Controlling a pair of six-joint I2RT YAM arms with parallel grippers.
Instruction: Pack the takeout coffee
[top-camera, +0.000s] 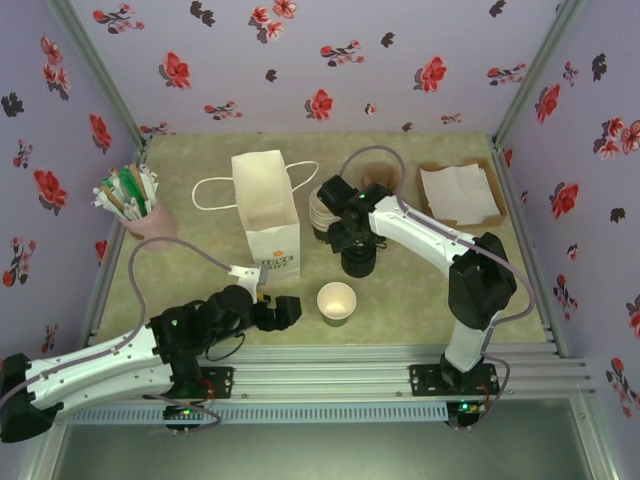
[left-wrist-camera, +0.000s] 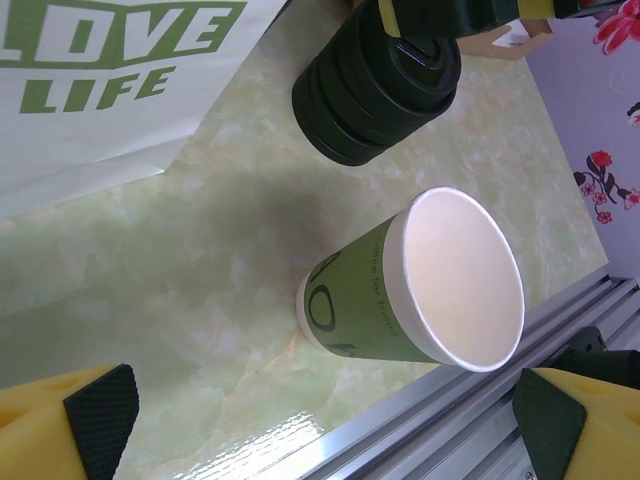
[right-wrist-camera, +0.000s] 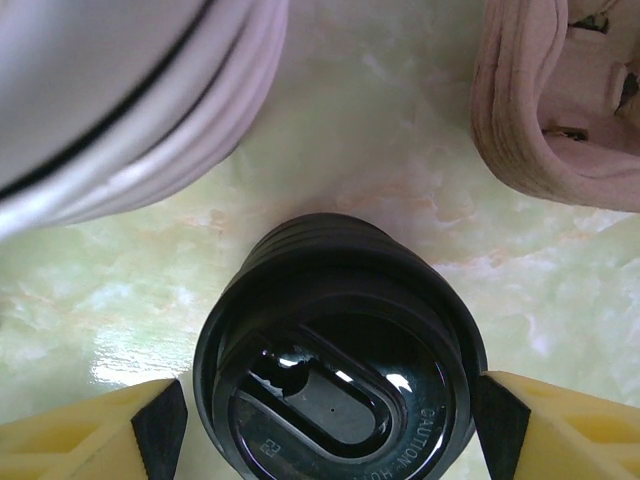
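Our lidless cup (top-camera: 336, 302) stands at the table's (top-camera: 420, 305) near edge, beside the wide left gripper (left-wrist-camera: 325, 415), while our right gripper (right-wrist-camera: 330, 425) straddles the lid stack (right-wrist-camera: 330, 290), grip unclear, seemingly to fetch a cap.

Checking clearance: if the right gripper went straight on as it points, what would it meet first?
Probably the top of the black lid stack, which sits between its jaws.
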